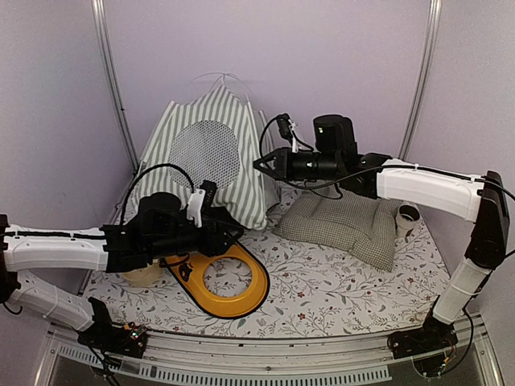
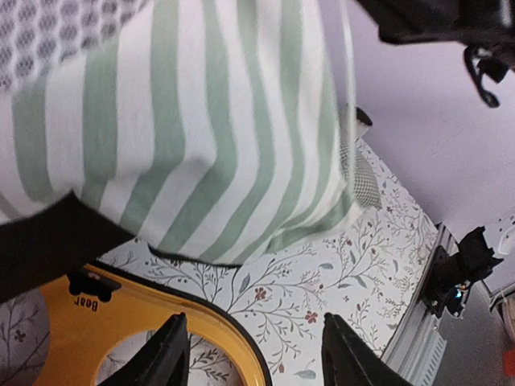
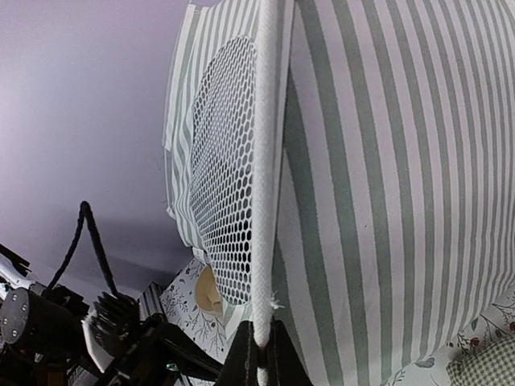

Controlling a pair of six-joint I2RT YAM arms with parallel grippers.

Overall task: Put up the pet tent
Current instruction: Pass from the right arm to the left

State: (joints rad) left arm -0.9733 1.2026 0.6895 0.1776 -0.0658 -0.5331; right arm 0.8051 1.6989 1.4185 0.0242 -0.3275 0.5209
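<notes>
The pet tent (image 1: 211, 153), green-and-white striped with a round grey mesh window, stands at the back of the floral mat with thin white poles arching over its peak. My right gripper (image 1: 259, 163) is at its right front edge. In the right wrist view the gripper (image 3: 259, 342) is shut on a white rope-like edge strip (image 3: 265, 161) that runs up beside the white mesh door flap (image 3: 229, 169). My left gripper (image 1: 231, 233) is open and empty just below the tent's lower front corner. In the left wrist view it (image 2: 253, 338) hovers over the mat, and the striped fabric (image 2: 201, 121) hangs above it.
A yellow ring with a black rim (image 1: 241, 301) lies under the left gripper and shows in the left wrist view (image 2: 161, 322). A green-checked cushion (image 1: 346, 225) lies right of the tent. A tan bowl (image 1: 143, 276) sits at the left and a cup (image 1: 408, 217) at the right.
</notes>
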